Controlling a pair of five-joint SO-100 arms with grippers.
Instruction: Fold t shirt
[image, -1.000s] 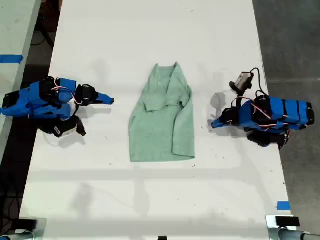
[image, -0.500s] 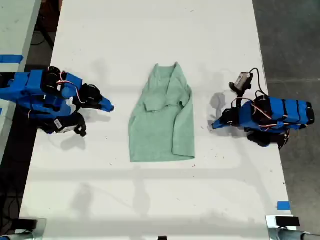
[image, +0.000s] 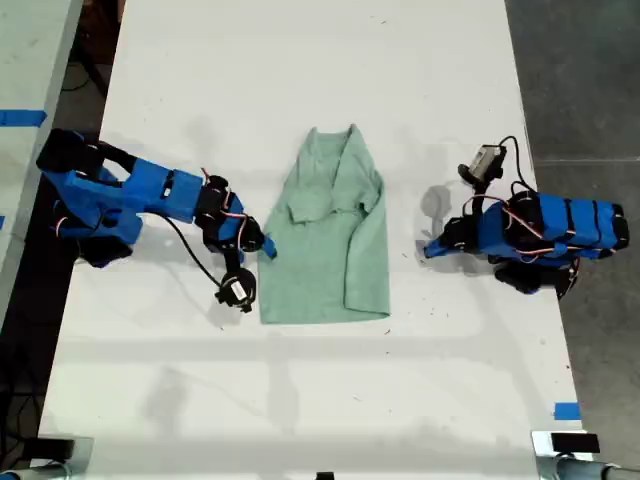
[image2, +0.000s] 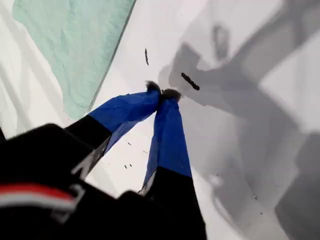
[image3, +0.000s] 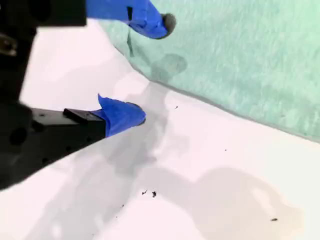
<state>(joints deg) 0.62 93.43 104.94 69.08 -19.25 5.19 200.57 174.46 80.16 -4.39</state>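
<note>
The pale mint-green t shirt (image: 325, 250) lies flat and partly folded in the middle of the white table (image: 300, 80), one sleeve folded over its chest. My second gripper (image: 266, 247) reaches from the exterior view's left to the shirt's edge. It is open, with one fingertip (image3: 159, 23) over the cloth (image3: 240, 55) and the other (image3: 131, 115) over bare table. My first gripper (image: 428, 249) rests at the exterior view's right, shut with its tips together (image2: 162, 93) and holding nothing, a short gap away from the shirt (image2: 70, 45).
Dark floor (image: 580, 80) runs past the table's edge at the exterior view's right. A second table with blue tape (image: 20, 117) stands at that view's left. Another blue tape mark (image: 566, 410) sits near the front corner at that view's right. Small dark specks (image2: 190, 81) dot the tabletop.
My second arm has stretched out from the exterior view's left across the table to the shirt's edge. My first arm has not moved, and the shirt lies as before.
</note>
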